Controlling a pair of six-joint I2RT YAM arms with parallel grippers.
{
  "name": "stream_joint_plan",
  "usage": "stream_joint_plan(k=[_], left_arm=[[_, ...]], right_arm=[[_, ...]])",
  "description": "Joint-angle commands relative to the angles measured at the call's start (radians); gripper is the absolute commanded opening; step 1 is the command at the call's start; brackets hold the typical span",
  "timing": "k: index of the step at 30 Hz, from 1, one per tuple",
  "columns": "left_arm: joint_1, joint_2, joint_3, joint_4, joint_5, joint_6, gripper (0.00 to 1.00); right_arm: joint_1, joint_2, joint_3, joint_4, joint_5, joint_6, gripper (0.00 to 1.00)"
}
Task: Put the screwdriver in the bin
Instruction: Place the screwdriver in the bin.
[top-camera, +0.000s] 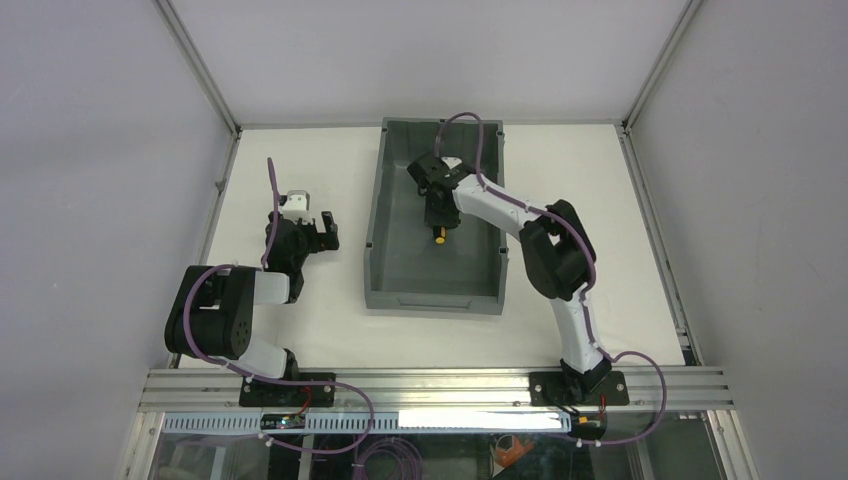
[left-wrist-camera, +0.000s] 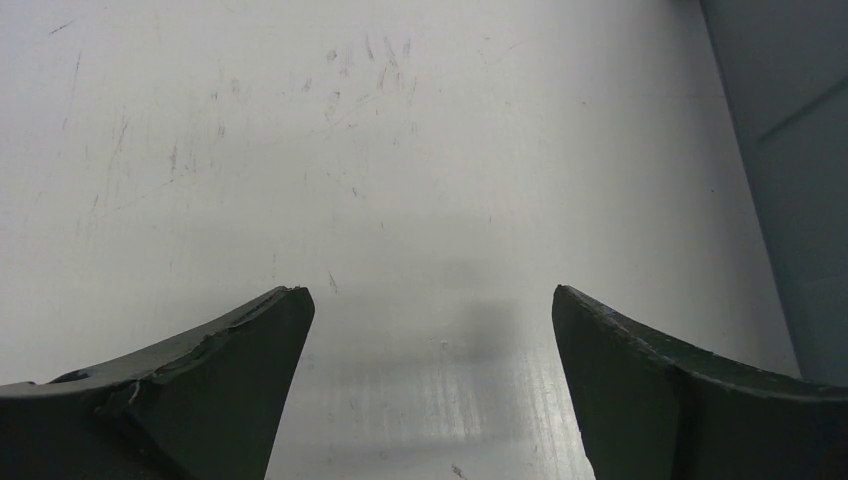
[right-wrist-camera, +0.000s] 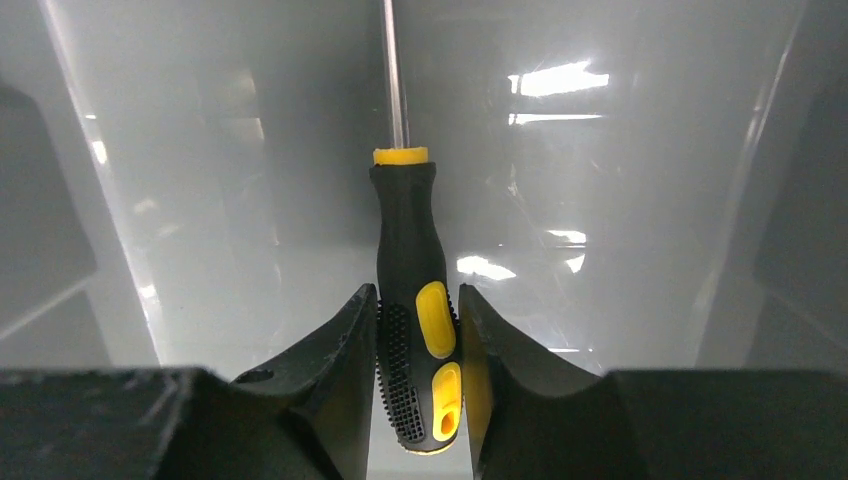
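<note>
Holding 1 screwdriver (right-wrist-camera: 405, 220) abv 1 bin (top-camera: 383, 272)

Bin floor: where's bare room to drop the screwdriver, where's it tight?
Bare floor in the bin: the front stretch between the right gripper and the front lip, plus the strip along the left wall. Crowded: mid-bin to the right wall, where that arm crosses in, screwdriver clamped.

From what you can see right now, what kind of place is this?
Probably a robot test cell in a lab: a left arm and a right arm bolted to an aluminium rail, a white table closed in by plain panels, and only a grey storage bin and one screwdriver as objects.
</note>
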Motion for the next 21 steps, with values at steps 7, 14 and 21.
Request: stream_joint_plan(k=[7, 14, 21], left_arm=[[0.005, -0.006, 0.017, 0.059, 0.017, 0.023, 0.99], [0.006, -0.006, 0.017, 0.059, 0.017, 0.023, 0.99], [0.005, -0.007, 0.017, 0.059, 0.016, 0.023, 0.99]], right_arm=[[0.015, 0.06, -0.011, 0.071, 0.025, 0.044, 0.0], [0.018, 0.08, -0.016, 0.077, 0.003, 0.048, 0.11], [0.018, 0.067, -0.018, 0.087, 0.001, 0.046, 0.57]])
